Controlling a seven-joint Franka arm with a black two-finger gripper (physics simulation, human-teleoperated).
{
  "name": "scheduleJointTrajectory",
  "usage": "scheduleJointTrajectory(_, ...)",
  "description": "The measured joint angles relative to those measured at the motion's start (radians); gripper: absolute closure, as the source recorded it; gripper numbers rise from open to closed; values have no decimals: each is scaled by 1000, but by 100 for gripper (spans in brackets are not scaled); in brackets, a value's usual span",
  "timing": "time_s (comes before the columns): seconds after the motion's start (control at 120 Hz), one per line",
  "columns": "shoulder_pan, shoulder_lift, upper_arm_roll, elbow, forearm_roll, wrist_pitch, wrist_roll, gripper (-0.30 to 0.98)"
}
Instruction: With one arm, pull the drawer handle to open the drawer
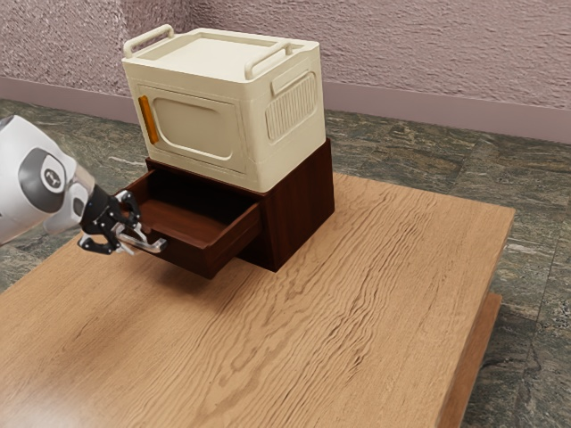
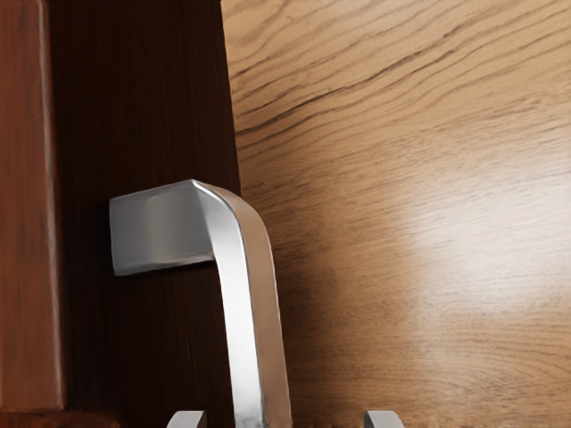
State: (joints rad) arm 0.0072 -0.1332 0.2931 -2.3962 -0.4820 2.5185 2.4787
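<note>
While the wooden table (image 1: pixel 357 321) ran out past the exterior view's lower edge, the dark cabinet (image 1: pixel 303 209) stood on it, bearing the cream box (image 1: pixel 205 116). The white arm (image 1: pixel 27 178), cut off at the exterior view's left, slanted down toward the drawer (image 1: pixel 187 253), which stood open (its far interior was hidden under the box). Low before the drawer's front, the gripper (image 1: pixel 134 239) covered part of that face, its fingers parted wide around the handle. On the drawer's front, the metal handle (image 2: pixel 239 294) ran between the fingertips, a gap showing on either side; its other end was cut off in the wrist view, and so was most of each finger.
</note>
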Motion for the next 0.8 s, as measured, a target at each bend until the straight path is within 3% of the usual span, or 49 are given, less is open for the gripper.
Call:
scheduleJointTrajectory(0.208, -6, -116, 3, 4, 23, -29, -9, 43)
scheduleJointTrajectory(0.258, -7, -139, -2, 53, 115, -80, -45, 42)
scheduleJointTrajectory(0.35, -13, -114, -58, 281, 315, -270, -158, 38)
scheduleJointTrajectory(0.467, -15, -43, -133, 561, 441, -558, -328, 26)
scheduleJointTrajectory(0.575, -24, 56, -169, 763, 486, -786, -498, 16)
scheduleJointTrajectory(0.8, -17, 107, -170, 807, 514, -1002, -835, 5)
